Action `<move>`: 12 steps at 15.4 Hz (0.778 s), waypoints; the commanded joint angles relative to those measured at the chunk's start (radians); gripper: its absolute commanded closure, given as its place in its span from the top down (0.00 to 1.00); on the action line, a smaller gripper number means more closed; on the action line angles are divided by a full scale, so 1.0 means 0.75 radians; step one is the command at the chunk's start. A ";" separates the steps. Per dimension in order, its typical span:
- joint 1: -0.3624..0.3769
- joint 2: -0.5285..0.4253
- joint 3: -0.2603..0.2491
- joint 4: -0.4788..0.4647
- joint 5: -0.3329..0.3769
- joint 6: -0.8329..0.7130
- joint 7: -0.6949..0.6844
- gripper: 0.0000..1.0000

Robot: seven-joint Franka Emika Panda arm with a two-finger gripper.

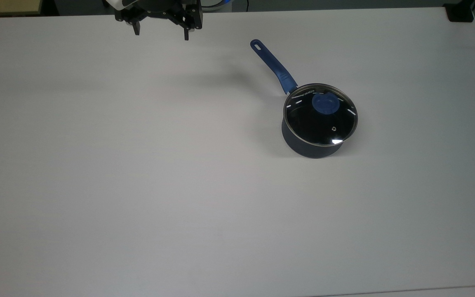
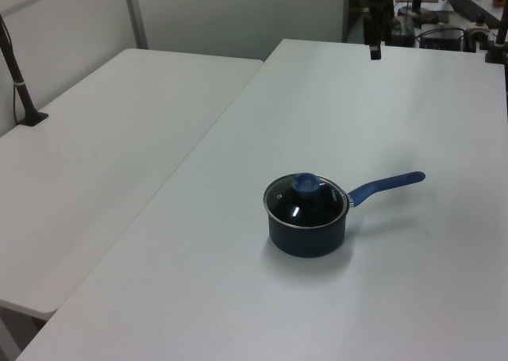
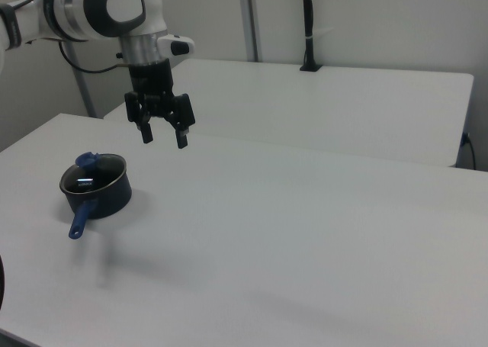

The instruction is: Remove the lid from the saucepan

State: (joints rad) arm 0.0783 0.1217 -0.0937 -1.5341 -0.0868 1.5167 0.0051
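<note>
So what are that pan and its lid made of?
The lid looks like clear glass with a thin metal rim: you see through it, and it glints. Its knob looks like matte blue plastic. The saucepan seems dark coated metal, though that is uncertain.

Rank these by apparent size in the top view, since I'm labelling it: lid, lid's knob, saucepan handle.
1. lid, clearly largest.
2. saucepan handle, long but thin.
3. knob, smallest, though it sits nearer the camera than the handle.

We find faint pale marking on lid (image 1: pixel 320 115) glass near handle side; characters not legible to us.
</note>
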 commanded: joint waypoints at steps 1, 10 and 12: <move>-0.012 -0.015 0.000 -0.016 0.022 0.011 -0.013 1.00; -0.006 0.007 0.000 -0.016 0.022 0.011 -0.003 1.00; -0.002 0.020 0.002 -0.004 0.026 0.017 -0.001 1.00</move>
State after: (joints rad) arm 0.0749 0.1291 -0.0937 -1.5343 -0.0868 1.5167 0.0051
